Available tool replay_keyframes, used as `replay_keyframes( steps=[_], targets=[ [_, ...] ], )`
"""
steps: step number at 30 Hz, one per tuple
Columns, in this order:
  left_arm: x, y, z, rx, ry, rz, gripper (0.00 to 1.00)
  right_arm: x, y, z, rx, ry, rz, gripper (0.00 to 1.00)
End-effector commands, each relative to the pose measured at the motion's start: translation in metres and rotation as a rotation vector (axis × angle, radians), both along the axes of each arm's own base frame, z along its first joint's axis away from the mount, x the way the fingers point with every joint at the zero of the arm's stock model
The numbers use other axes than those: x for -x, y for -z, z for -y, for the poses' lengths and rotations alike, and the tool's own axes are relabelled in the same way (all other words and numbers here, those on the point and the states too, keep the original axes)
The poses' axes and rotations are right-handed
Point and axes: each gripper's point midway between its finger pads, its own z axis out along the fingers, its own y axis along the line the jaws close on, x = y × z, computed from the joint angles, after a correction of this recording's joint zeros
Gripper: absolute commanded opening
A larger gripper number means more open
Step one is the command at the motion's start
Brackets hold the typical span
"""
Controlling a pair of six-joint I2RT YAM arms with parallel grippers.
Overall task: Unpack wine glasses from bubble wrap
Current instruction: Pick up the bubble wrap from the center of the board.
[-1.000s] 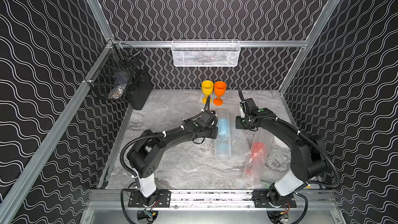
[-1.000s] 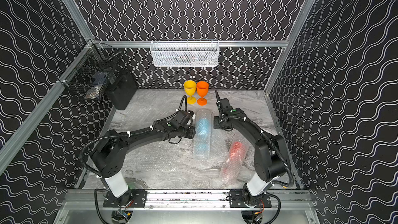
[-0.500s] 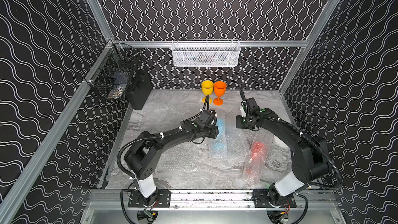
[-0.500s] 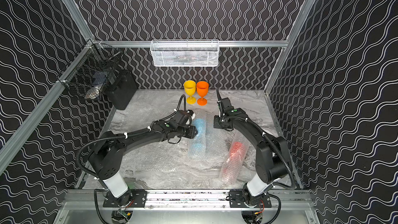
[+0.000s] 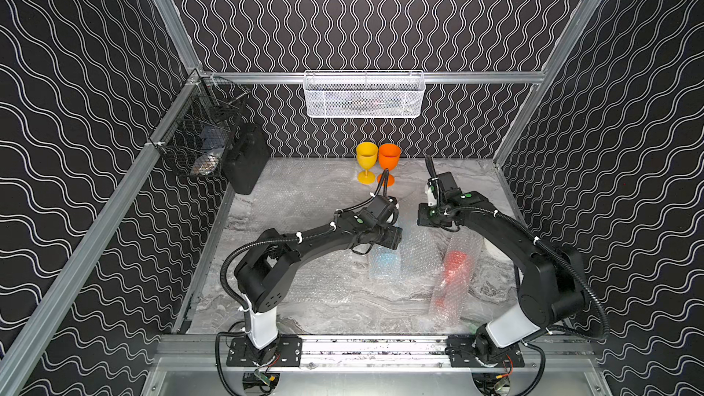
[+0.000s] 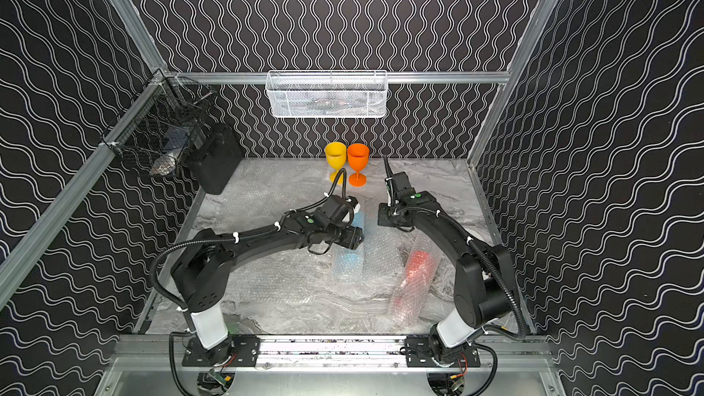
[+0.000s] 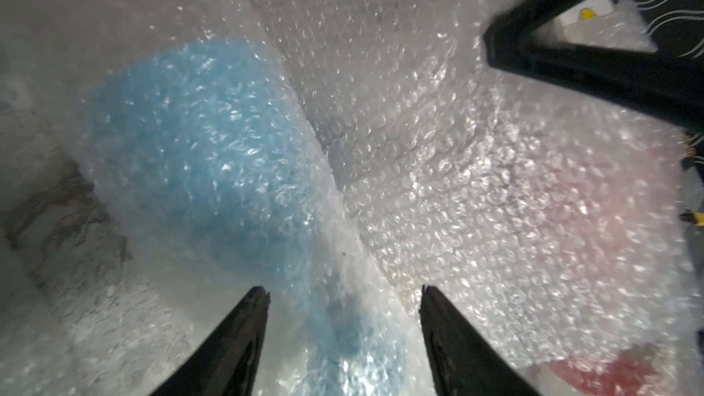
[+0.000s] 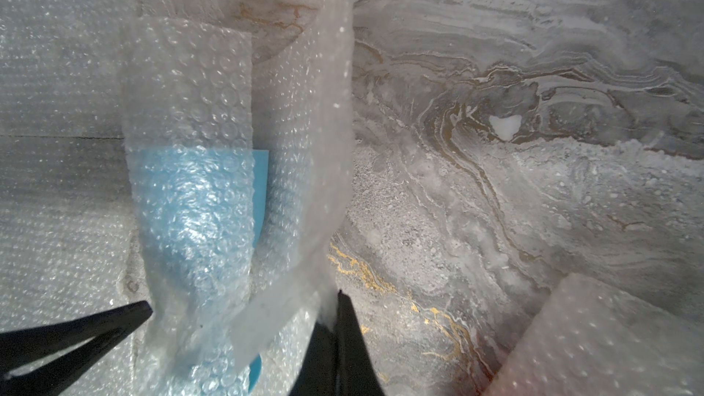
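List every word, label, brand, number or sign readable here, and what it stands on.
None can be read.
The yellow goblet, orange goblet, bubble wrap and black case show no print.
Whatever lies in the white basket and the black wire basket is too small and blurred to tell.
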Motion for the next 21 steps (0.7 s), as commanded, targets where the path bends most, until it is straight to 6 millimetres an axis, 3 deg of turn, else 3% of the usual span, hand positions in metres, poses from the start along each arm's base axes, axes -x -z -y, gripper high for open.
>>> replay_keyframes(
  steps=[1,6,11,15,21],
  targets=[
    [-0.003,0.009,-0.015,-0.136,-0.025,0.028,0.68,-0.005,-0.006,-0.001,-0.015,0.009,0.027,0.03],
    [-0.006,0.016,-0.017,-0.198,-0.037,0.037,0.65,-0.007,-0.008,-0.003,-0.020,0.007,0.034,0.03],
    [-0.006,0.021,-0.018,-0.202,-0.047,0.031,0.56,-0.008,-0.012,-0.002,-0.018,0.011,0.046,0.03],
    [-0.006,0.020,-0.018,-0.197,-0.049,0.031,0.35,-0.008,-0.012,0.001,-0.016,0.017,0.050,0.03],
    [-0.005,0.010,-0.012,-0.158,-0.040,0.043,0.14,-0.010,-0.012,0.004,-0.018,0.028,0.050,0.03]
  ],
)
